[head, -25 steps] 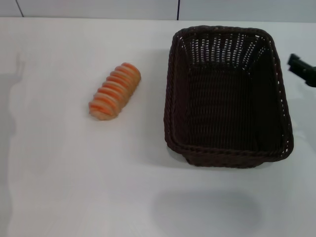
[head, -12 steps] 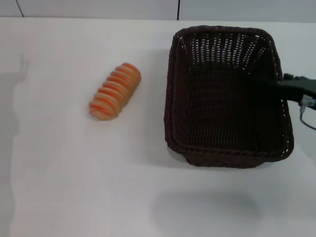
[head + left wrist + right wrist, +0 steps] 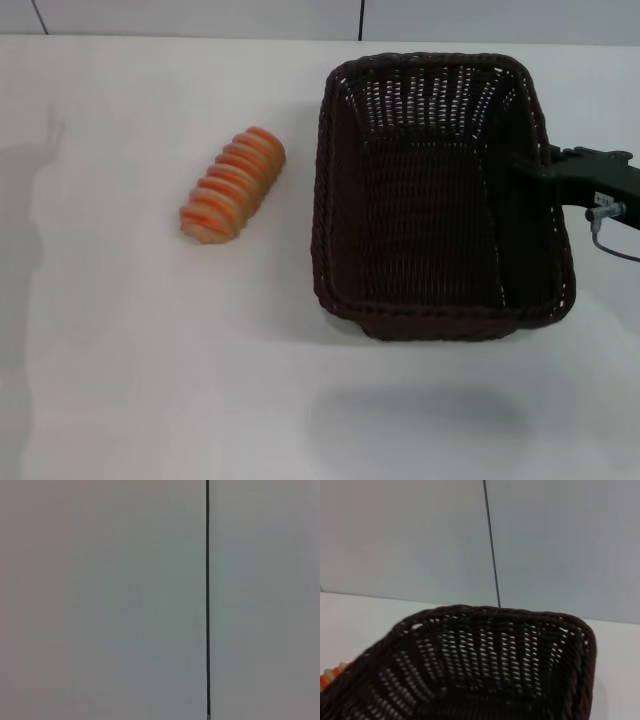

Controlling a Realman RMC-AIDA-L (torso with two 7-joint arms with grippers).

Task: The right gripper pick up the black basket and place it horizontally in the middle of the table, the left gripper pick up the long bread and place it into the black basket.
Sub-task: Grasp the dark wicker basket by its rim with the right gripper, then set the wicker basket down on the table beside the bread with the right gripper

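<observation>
Sliding w/ the right end effector [image 3: 535,172], which is at its right wall, the black basket [image 3: 435,200] has shifted toward desk [image 3: 150,380] centre vs. earlier; long bread [image 3: 232,185] lies to the left.

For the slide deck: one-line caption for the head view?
Right end effector at the black basket's right rim; long bread lies left.

Stood behind the white surface [image 3: 120,380]: a pale grey-blue panelled wall [image 3: 410,535], split by a thin dark vertical seam [image 3: 491,545]. Filled the left wrist view with that same flat wall, lit evenly. Lay softly across the surface: faint grey shadows [image 3: 25,230].
</observation>
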